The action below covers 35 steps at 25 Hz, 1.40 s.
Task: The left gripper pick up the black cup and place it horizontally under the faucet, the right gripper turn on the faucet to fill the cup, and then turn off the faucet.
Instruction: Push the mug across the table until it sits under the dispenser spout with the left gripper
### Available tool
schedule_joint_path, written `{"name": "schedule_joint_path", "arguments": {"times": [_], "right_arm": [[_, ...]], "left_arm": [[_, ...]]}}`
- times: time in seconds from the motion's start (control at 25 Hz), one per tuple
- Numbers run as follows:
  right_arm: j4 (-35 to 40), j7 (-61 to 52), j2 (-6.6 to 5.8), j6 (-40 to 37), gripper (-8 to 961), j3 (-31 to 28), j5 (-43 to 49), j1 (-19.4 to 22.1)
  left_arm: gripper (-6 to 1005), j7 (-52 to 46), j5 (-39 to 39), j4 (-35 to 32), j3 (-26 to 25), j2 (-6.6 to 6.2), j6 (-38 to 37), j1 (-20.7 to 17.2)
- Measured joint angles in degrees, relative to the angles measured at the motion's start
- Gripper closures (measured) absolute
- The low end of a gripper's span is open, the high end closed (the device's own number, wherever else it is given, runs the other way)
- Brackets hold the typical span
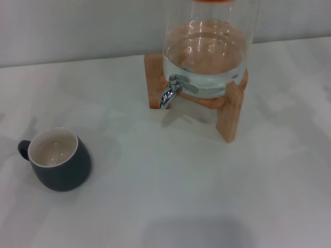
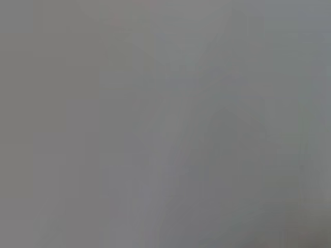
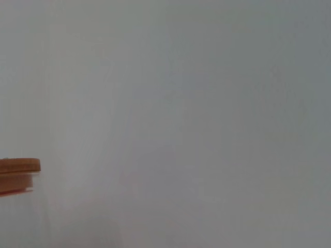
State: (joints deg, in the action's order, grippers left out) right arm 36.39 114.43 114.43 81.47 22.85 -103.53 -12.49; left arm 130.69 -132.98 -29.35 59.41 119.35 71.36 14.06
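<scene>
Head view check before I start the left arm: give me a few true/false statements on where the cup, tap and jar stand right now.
1. The squat dark charcoal ceramic cup stands upright on the white table, its cream inside showing. True.
2. The cup sits directly under the small chrome faucet. False: it stands apart from it, toward the robot's left and nearer the robot.
3. The clear glass jar on the wooden stand holds water. True.
4. A hand is closed on the cup. False: neither the left hand nor the right hand shows in any view.
5. Water runs from the faucet. False: no stream is visible below the spout.
</scene>
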Motion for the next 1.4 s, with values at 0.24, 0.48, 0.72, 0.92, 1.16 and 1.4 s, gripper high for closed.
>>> {"name": "schedule_joint_path", "arguments": {"times": [0.24,0.48,0.72,0.92,1.16,1.4], "right_arm": [[0.0,0.0,0.0,0.0,274,0.0,0.0,0.0],[0.0,0.0,-0.02,0.0,274,0.0,0.0,0.1],[0.0,-0.1,-0.17,0.0,274,0.0,0.0,0.0],[0.0,-0.2,-0.18,-0.5,274,0.0,0.0,-0.2],[0.0,-0.2,-0.18,-0.8,274,0.1,0.2,-0.2],[0.0,-0.2,-0.06,-0.8,274,0.1,0.2,-0.2]], "left_arm": [[109,0.0,0.0,0.0,0.0,0.0,0.0,-0.1],[110,0.0,0.0,0.0,0.1,0.0,0.4,-0.7],[109,0.0,-1.1,1.0,0.2,0.13,0.7,-3.2],[110,1.2,-2.3,4.6,0.1,0.13,3.5,-3.6],[109,3.4,-2.3,8.3,0.0,0.17,4.7,-3.6],[109,6.3,-2.3,10.9,0.0,0.18,5.1,-3.4]]}}
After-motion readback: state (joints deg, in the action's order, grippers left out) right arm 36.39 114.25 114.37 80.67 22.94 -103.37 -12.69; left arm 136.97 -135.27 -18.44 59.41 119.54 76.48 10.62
